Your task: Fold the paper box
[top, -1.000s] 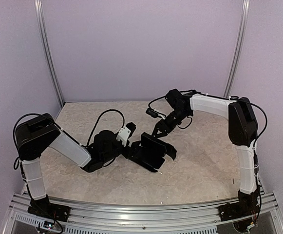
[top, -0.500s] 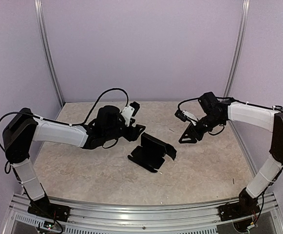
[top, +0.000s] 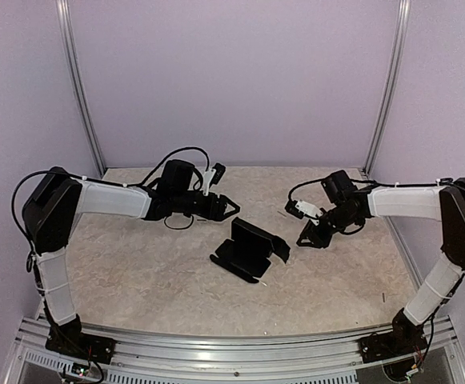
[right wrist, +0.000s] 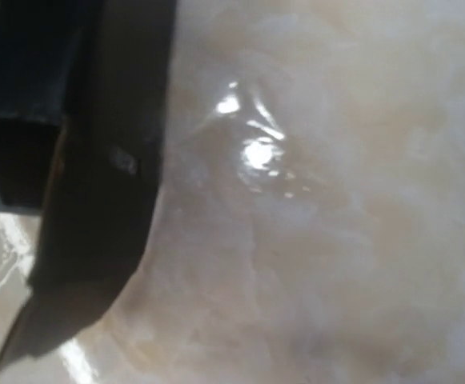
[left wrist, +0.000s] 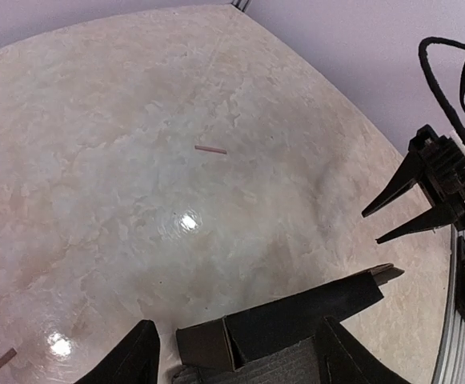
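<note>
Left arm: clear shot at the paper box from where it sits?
Probably yes. The left gripper hangs open close to the paper box with nothing between them. The right gripper sits off to the box's other side, out of the way.

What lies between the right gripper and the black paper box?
Nothing, just bare tabletop between the right gripper and the paper box; the top view and left wrist view both show it.

The left arm (top: 112, 200) and the right arm (top: 404, 202) are each built of smooth white-covered links joined by bulky black joints (top: 50, 210). Thin black cables (left wrist: 426, 64) are looped beside the wrists, where small white tags (top: 209, 178) are fitted. Black pointed fingers (left wrist: 392, 187) are carried at the ends.
</note>
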